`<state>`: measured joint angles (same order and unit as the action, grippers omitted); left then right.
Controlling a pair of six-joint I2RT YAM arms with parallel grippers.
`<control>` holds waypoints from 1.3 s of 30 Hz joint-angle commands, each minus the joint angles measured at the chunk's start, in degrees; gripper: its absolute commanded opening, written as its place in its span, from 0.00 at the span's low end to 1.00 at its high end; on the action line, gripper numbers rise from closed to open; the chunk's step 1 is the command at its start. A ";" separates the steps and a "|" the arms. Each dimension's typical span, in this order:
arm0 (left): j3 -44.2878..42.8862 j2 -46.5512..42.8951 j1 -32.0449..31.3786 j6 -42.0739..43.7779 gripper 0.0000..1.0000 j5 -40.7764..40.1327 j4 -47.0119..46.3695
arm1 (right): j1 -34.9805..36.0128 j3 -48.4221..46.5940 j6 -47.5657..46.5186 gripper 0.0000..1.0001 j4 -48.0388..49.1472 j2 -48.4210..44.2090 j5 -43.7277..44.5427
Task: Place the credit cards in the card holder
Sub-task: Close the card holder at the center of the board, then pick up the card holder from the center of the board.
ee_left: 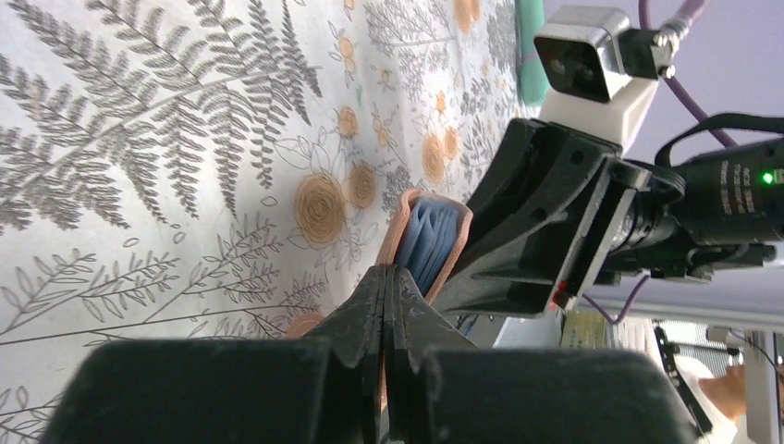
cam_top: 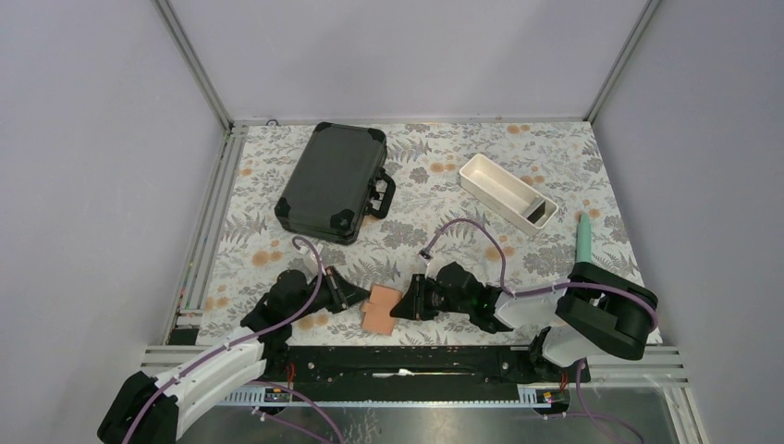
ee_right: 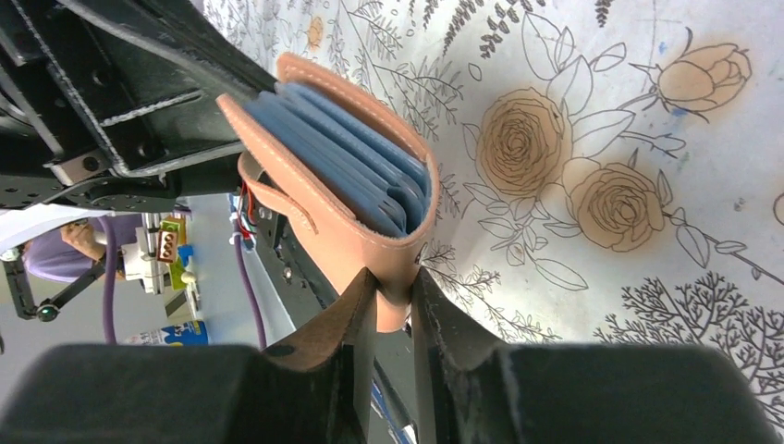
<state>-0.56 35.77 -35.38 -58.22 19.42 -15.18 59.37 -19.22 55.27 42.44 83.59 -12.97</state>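
Left gripper (ee_left: 385,305), at the table's (cam_top: 555,268) near edge, is clenched on one tan cover of the card holder (ee_right: 324,203). Right gripper (ee_right: 393,305) pinches the opposite cover, with only the edges of its pale blue inside showing between them. Farther back lie a white tray (cam_top: 495,185) and a black hard case (cam_top: 331,182).

Black arms (cam_top: 453,282), white links (cam_top: 217,370), purple cables (cam_top: 459,223)
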 commanded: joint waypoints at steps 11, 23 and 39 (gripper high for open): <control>1.20 4.69 -0.57 1.12 0.25 14.01 -10.28 | 0.53 0.59 -1.83 0.00 3.08 -9.72 5.50; 1.75 -2.39 -0.57 -1.75 0.65 12.33 -11.18 | 0.48 3.00 -2.90 0.00 -2.26 -20.32 6.52; -0.37 -21.11 -0.48 -1.16 0.99 1.29 6.04 | 0.48 3.35 -5.69 0.00 -8.93 -29.94 7.01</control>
<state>-0.56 16.88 -35.62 -60.80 23.16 -12.38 59.75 -15.31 50.96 32.21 55.33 -7.44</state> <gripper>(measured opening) 0.985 0.189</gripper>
